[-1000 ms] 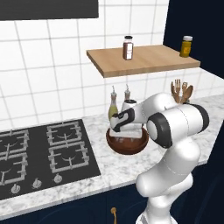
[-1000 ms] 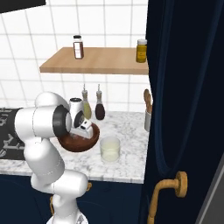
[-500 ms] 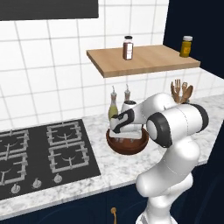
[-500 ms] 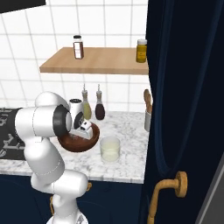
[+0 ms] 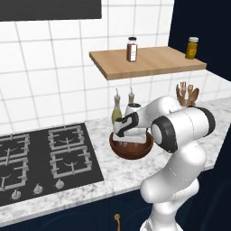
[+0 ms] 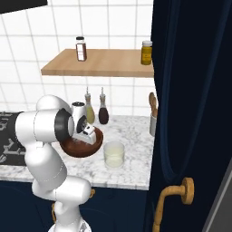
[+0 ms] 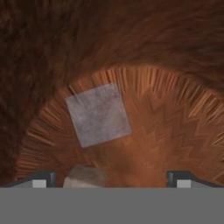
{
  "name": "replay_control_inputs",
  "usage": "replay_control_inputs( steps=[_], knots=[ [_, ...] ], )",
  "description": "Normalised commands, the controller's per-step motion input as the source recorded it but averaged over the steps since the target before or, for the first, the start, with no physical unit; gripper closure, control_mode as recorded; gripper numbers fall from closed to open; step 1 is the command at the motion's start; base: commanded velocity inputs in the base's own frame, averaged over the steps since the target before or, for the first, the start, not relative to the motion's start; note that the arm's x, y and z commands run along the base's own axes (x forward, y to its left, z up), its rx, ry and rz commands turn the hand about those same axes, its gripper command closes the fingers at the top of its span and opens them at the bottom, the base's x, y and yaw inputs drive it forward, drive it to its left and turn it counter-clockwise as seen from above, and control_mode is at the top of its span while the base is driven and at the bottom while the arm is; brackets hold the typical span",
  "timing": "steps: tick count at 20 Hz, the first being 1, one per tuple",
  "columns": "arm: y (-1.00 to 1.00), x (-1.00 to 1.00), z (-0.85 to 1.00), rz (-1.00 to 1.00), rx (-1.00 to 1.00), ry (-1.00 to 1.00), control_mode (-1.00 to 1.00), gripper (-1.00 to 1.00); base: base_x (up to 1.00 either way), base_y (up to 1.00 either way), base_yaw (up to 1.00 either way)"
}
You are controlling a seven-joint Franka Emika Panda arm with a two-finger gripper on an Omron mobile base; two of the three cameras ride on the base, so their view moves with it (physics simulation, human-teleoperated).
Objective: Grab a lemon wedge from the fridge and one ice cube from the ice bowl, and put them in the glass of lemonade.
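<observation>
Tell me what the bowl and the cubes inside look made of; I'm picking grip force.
The ice bowl looks like wood with a matt finish: dark brown, streaked with radiating grain. The ice cubes look like ice or frosted glass: pale grey, translucent, the brown showing through them.

We see our gripper (image 7: 109, 177) wide open inside the ice bowl (image 7: 175, 57); one ice cube (image 7: 98, 114) lies ahead, another between our fingertips, brown walls all around.
</observation>
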Motion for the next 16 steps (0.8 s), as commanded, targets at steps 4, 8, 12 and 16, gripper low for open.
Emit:
replay_control_inputs(
  steps=[4, 8, 12, 16],
  knots=[
    [-0.02, -0.01, 0.02, -0.08, 0.00, -0.01, -1.00, -1.00, 0.00, 0.00, 0.00],
    [0.00, -0.02, 0.09, -0.03, 0.00, -0.05, -1.00, -1.00, 0.00, 0.00, 0.00],
    [0.00, 0.00, -0.12, -0.03, 0.00, 0.00, -1.00, -1.00, 0.00, 0.00, 0.00],
    [0.00, 0.00, -0.31, -0.02, 0.00, 0.00, -1.00, -1.00, 0.00, 0.00, 0.00]
  ],
)
